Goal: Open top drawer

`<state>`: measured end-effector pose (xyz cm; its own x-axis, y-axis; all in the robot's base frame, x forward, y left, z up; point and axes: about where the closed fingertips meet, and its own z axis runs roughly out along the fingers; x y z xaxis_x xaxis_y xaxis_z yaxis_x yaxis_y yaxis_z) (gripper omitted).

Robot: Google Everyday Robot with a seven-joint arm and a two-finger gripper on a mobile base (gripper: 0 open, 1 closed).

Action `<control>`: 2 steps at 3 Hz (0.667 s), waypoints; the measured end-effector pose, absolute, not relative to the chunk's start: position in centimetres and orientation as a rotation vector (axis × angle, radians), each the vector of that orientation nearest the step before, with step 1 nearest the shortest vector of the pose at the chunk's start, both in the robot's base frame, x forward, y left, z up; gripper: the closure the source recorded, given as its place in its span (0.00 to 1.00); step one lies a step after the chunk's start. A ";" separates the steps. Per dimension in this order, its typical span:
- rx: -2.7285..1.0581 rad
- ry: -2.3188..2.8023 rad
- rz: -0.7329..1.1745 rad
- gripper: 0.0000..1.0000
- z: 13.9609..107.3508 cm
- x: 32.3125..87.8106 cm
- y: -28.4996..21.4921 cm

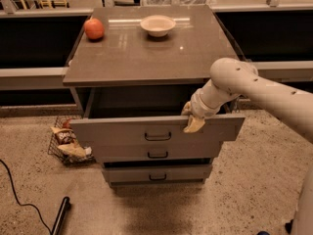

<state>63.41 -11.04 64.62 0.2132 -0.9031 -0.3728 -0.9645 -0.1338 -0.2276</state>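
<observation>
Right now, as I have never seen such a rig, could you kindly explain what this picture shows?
There is one picture, from a single camera looking down on a grey cabinet from the front; where the camera is mounted is not known. The white arm coming in from the right belongs to a mobile robot. Its hand sits at the upper edge of the top drawer, right of the handle. That drawer stands partly open. On top of the cabinet lie a red fruit and a bowl. On the floor to the left is a wire basket of packets.
</observation>
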 end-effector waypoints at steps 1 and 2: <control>-2.082 1.727 0.208 1.00 64.8 63.3 -11.0; -2.082 1.727 0.208 0.81 64.8 63.3 -11.0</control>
<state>63.31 -10.99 64.80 0.2149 -0.9009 -0.3772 -0.9647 -0.1355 -0.2258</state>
